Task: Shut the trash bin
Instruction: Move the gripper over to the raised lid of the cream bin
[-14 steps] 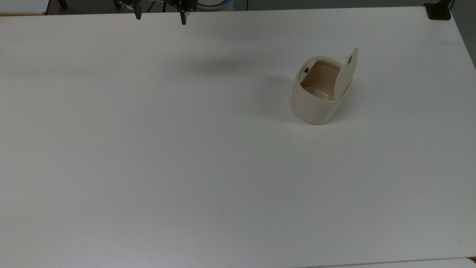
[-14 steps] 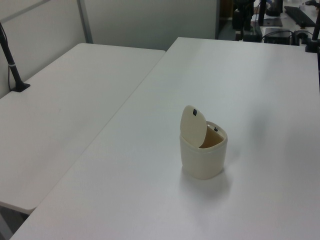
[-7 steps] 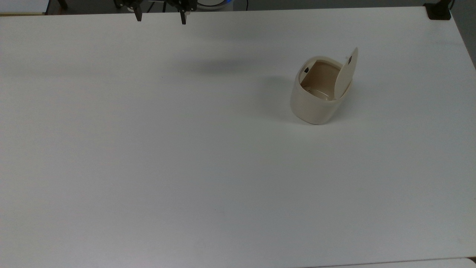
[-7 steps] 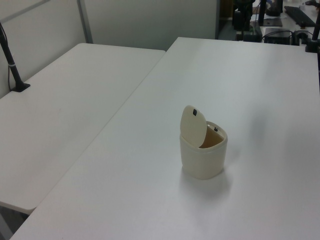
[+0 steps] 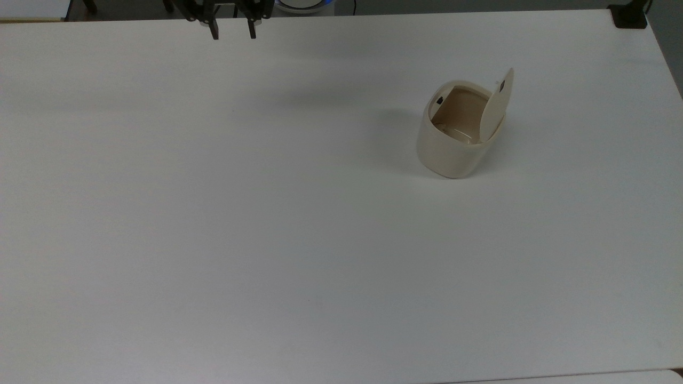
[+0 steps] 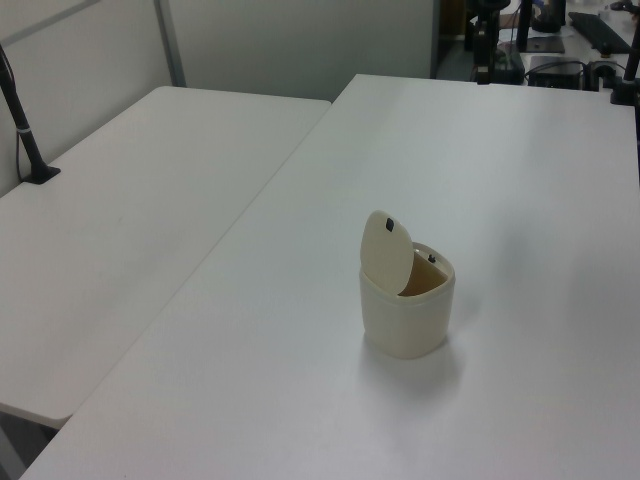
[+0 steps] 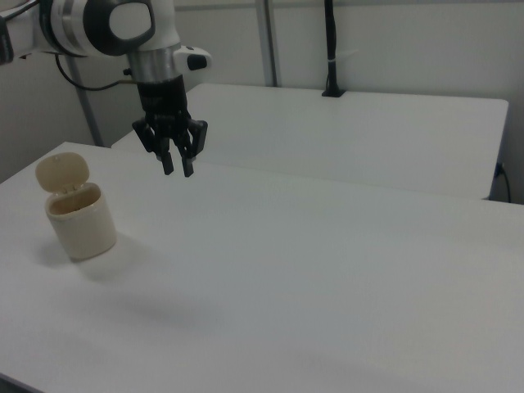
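The cream-beige trash bin (image 5: pixel 450 153) stands on the white table (image 5: pixel 267 213), right of centre in the top view. Its flat lid (image 5: pixel 497 105) is tipped up nearly vertical on the hinge, so the inside shows. A small black button (image 5: pixel 439 100) sits at the rim opposite the hinge. The bin (image 6: pixel 405 322) and raised lid (image 6: pixel 387 251) also appear in the left view. My gripper (image 5: pixel 233 34) hangs above the table's far edge at the top view's upper left, well away from the bin. In the right view the gripper (image 7: pixel 177 168) is open with a narrow gap and holds nothing; the bin (image 7: pixel 81 222) stands lower left.
A second white table (image 6: pixel 120 220) adjoins on the left view's left, with a black post (image 6: pixel 20 115) clamped to it. A black clamp (image 5: pixel 629 16) sits at the top view's upper right corner. Another post (image 7: pixel 330 49) rises behind the far table in the right view.
The gripper's fingers have drawn closer together and dropped slightly at the same spot. The bin and its lid have not moved.
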